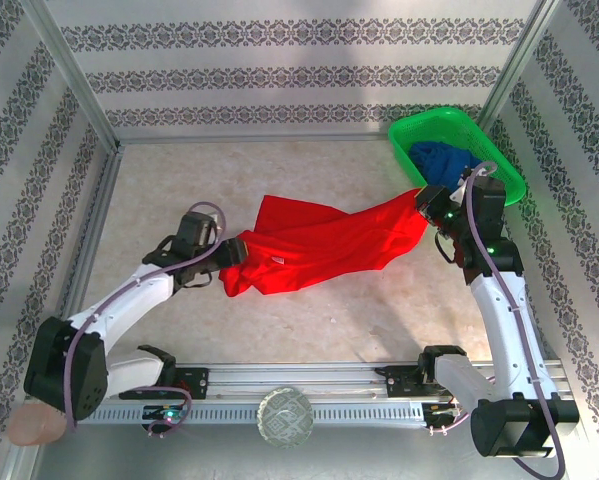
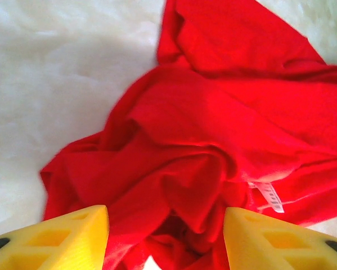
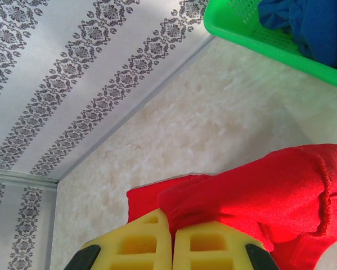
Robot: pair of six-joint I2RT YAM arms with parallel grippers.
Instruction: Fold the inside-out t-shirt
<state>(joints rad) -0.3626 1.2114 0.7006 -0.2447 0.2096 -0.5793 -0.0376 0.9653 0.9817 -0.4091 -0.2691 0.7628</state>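
Above the table (image 1: 179,190), well left of the basket (image 1: 401,140), our left gripper (image 2: 165,241) moves with its yellow fingers (image 2: 67,239) wide apart. They straddle the bunched end of the shirt (image 1: 319,245) without pinching it, and we judge the gripper is poised to take a fresh hold there. The shirt stretches from that bunch toward the basket, and its far corner looks raised just beside the basket's near-left rim. There our right gripper (image 3: 173,239) is clamped tight on a fold of the red cloth, most likely to draw the shirt taut for spreading before any fold. A small white tag (image 2: 268,196) sits at the neck, on the basket side of the left gripper; its print is too small to read. We find no other writing. In the basket lies a blue garment (image 1: 444,160), not ours to fold.
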